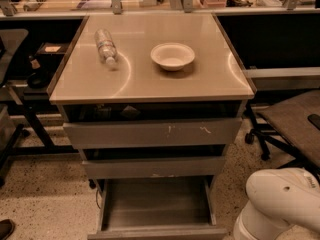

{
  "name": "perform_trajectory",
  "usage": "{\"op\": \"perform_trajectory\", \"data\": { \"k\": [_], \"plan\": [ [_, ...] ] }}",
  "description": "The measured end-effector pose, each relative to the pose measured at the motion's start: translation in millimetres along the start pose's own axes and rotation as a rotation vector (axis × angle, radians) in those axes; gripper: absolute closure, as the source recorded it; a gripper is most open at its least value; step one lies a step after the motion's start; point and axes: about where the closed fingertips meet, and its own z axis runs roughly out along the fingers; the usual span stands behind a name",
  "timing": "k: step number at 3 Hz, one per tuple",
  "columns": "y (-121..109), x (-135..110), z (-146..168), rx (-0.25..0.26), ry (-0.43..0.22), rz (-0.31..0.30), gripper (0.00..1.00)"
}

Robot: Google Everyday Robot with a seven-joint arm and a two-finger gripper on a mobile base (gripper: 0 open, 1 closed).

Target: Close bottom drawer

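The bottom drawer (155, 204) of the cabinet stands pulled out, its deep grey tray open and empty, its front edge at the lower border of the view. Above it sit the middle drawer front (152, 167) with a pale chip and the wide top drawer front (150, 133) with white scratches. Only the white rounded arm (280, 204) shows at the lower right, beside the drawer's right side. The gripper itself is out of view below the frame.
A clear plastic bottle (105, 46) lies on the beige cabinet top (150, 84), next to a white bowl (172, 55). A chair (295, 126) stands at the right, a dark desk frame (25, 114) at the left. A shoe tip (5, 229) shows at the lower left.
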Motion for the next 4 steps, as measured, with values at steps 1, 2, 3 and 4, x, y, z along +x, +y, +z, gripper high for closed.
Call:
{"op": "perform_trajectory", "data": {
  "k": [1, 2, 3, 4],
  "plan": [
    [1, 1, 7, -0.012, 0.0, 0.005, 1.0],
    [1, 1, 8, -0.017, 0.0, 0.006, 1.0],
    [2, 4, 52, -0.072, -0.022, 0.029, 1.0],
    [-14, 2, 113, -0.134, -0.1, 0.072, 1.0]
  ]
}}
